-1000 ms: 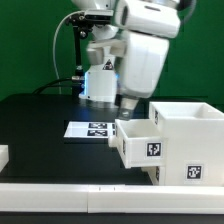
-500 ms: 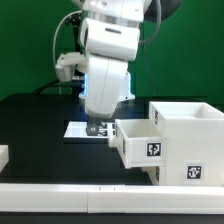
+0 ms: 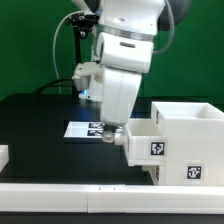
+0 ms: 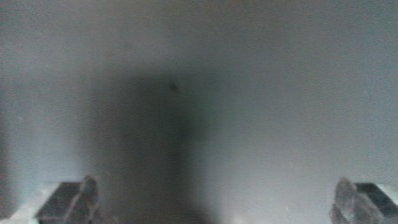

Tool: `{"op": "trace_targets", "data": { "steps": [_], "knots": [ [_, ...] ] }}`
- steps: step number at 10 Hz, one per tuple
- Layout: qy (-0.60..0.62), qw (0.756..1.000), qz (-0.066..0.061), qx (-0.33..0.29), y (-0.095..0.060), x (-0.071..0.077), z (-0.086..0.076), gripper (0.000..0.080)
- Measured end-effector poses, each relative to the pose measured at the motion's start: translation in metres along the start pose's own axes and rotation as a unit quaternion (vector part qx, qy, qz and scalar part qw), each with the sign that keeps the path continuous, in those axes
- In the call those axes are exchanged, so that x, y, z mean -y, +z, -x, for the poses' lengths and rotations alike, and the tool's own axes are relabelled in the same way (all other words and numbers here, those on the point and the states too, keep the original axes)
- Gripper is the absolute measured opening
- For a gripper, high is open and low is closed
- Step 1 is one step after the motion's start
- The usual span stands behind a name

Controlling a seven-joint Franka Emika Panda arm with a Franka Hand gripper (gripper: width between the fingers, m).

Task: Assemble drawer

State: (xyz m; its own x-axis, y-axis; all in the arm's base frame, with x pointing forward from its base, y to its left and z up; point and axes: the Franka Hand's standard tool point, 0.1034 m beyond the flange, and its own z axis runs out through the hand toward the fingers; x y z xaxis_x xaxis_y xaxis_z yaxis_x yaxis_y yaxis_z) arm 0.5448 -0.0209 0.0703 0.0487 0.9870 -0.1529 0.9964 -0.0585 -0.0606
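Note:
The white drawer housing (image 3: 188,118) stands at the exterior view's right. A white open-top tray (image 3: 150,147) with a black-and-white tag on its face sits part way into the housing's upper front. My gripper (image 3: 112,133) hangs low at the tray's outer end, touching it or nearly so. In the wrist view the two fingertips (image 4: 71,203) stand far apart at the frame's corners, so the gripper (image 4: 217,205) is open with nothing held. Between them there is only a blurred pale surface very close to the camera.
The marker board (image 3: 87,129) lies on the black table behind my gripper. A small white part (image 3: 3,157) shows at the exterior view's left edge. A white ledge (image 3: 70,196) runs along the table's front.
My arm swung to the exterior view's left, then back right and down against the tray. The tray has slid right, deeper into the housing.

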Motion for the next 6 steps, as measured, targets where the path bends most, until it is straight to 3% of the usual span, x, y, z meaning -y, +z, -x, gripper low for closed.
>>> {"op": "trace_targets", "data": {
  "steps": [3,6],
  "knots": [
    [0.006,1.000,0.003,-0.006,-0.007,0.012,-0.035,0.0649],
    [0.023,1.000,0.004,-0.007,-0.010,0.013,-0.042,0.0649]
  ]
}}
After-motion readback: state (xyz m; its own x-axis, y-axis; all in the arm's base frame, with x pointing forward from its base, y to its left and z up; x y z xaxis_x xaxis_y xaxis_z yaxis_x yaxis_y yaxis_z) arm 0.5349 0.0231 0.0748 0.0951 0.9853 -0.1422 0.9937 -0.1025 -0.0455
